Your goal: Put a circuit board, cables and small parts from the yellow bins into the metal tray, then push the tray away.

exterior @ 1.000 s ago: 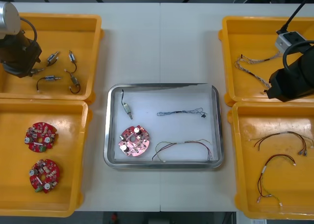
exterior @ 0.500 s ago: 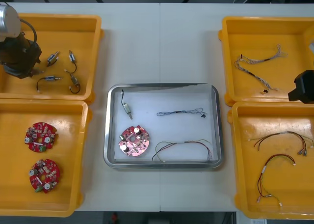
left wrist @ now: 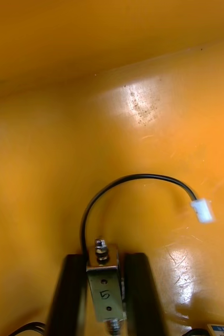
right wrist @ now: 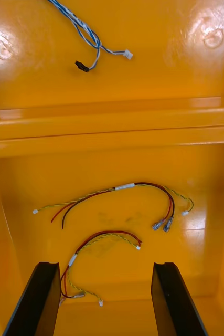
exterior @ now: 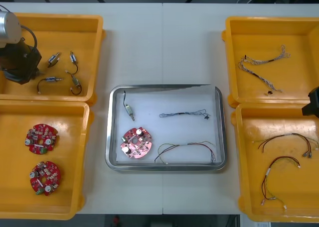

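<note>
Upper left, my left gripper (left wrist: 105,261) is pinching a small metal part (left wrist: 106,296); right gripper (right wrist: 105,270) is hovering spread, right edge.

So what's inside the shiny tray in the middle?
The tray holds a red circuit board, a small metal part with a black wire, a blue-and-white cable and a red-and-yellow cable. The board hides the floor under it.
</note>
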You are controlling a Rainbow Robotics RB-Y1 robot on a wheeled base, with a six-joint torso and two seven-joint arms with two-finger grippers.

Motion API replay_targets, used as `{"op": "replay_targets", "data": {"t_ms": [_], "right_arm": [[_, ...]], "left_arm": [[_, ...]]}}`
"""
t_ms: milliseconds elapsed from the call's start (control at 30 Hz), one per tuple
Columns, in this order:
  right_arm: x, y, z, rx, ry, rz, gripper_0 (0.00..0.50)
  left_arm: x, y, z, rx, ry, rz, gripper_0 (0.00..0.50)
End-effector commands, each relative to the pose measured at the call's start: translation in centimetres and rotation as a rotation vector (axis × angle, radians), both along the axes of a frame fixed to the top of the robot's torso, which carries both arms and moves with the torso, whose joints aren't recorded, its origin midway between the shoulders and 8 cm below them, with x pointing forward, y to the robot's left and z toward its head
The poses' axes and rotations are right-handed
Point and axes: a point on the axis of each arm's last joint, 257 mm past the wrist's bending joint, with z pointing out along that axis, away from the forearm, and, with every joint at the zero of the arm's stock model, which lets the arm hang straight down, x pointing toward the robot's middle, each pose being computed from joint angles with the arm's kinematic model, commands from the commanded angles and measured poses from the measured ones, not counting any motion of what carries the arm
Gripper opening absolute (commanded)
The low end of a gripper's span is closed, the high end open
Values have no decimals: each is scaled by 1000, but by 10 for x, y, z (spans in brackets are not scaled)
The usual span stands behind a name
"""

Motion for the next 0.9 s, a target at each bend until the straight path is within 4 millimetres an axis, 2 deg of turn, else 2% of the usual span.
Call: {"op": "replay_targets", "data": {"t_ms": [33, 200, 367, 633, 900], "right_arm": [[-5, -19, 9, -27, -22, -60, 500], [-6, -15, 4, 23, -28, -85, 500], [-9, -14, 0, 48, -26, -100, 500], [-9, -11, -1, 58, -24, -90, 500], [-10, -12, -3, 51, -20, -80, 500]], "left_arm": [[-2, -1, -8, -37, -9, 51, 0], [-3, 3, -6, -32, -10, 49, 0], [-2, 11, 13, -11, -21, 26, 0], [-5, 11, 68, 44, 12, -60, 0], [-21, -9, 114, 60, 77, -218, 0]]}}
